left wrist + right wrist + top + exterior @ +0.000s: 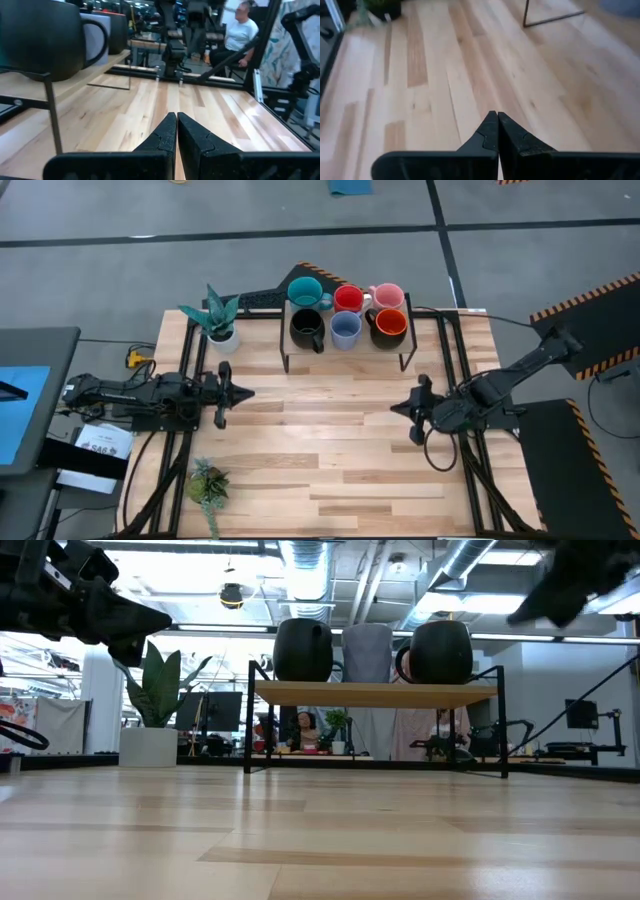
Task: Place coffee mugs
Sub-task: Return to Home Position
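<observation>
Six mugs stand upright in two rows on a low wooden shelf rack [405, 352] at the table's far edge: teal [304, 291], red [348, 299] and pink [387, 296] behind, black [306, 329], light blue [345, 330] and orange [389, 326] in front. The low view shows the front row from the side, the black mug [302, 649] at left. My left gripper [247, 392] hovers shut over the table's left part, empty. My right gripper [395, 407] hovers shut over the right part, empty. The wrist views show the left gripper [177, 119] and the right gripper [497, 118] with fingertips together.
A white pot with a green spiky plant [219, 319] stands at the far left corner, left of the rack. A small green plant [208, 484] lies near the near left corner. Bare wood [320, 430] lies between the grippers. A person [241, 31] sits beyond the table.
</observation>
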{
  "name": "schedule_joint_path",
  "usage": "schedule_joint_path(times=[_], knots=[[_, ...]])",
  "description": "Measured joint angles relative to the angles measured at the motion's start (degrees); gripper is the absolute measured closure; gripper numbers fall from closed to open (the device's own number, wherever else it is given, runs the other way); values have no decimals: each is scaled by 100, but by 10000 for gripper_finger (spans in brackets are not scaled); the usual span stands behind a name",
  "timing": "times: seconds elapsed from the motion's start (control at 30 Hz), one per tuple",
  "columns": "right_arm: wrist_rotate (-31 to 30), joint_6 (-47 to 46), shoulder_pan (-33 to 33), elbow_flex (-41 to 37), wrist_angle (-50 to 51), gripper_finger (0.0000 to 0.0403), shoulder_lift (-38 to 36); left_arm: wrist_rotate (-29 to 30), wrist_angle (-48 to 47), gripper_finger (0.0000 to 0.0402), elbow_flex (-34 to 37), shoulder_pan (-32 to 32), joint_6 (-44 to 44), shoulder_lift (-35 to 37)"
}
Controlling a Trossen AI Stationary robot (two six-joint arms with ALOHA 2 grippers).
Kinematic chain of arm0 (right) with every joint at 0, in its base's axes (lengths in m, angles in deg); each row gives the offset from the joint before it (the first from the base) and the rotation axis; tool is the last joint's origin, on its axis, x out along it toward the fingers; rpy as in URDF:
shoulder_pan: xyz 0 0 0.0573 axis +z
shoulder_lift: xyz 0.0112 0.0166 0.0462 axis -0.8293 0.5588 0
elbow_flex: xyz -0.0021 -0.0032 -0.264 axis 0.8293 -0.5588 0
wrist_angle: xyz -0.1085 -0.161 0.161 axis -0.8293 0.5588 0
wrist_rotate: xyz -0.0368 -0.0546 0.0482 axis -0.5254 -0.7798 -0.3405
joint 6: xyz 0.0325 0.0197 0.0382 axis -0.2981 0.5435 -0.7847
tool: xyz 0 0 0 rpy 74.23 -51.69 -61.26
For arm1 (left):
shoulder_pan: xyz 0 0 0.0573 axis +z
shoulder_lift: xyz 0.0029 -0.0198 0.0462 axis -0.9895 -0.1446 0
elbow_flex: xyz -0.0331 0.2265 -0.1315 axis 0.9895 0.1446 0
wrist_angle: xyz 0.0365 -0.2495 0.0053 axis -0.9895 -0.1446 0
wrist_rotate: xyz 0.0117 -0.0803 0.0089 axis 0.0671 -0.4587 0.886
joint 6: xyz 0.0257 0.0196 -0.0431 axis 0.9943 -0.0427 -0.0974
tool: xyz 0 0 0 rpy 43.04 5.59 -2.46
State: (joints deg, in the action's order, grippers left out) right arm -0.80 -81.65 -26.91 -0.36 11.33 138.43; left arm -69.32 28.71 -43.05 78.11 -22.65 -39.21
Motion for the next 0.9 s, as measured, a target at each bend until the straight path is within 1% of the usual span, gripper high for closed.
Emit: schedule_joint_path(times=[0.2,0.33,0.6,0.83,0.9], knots=[[4,305,-7,-1304,-1799,384,-425,112,32,401,2,0,190,-1],[13,611,-96,-1962,-2898,383,-697,127,32,401,4,0,242,-1],[237,1051,-306,-2876,-3813,382,-1052,130,-19,401,9,0,260,-1],[314,1070,-303,-3632,-4708,382,-1071,149,-237,401,15,0,317,-1],[320,1028,-302,-3654,-4683,382,-1065,243,-279,401,15,0,365,-4]])
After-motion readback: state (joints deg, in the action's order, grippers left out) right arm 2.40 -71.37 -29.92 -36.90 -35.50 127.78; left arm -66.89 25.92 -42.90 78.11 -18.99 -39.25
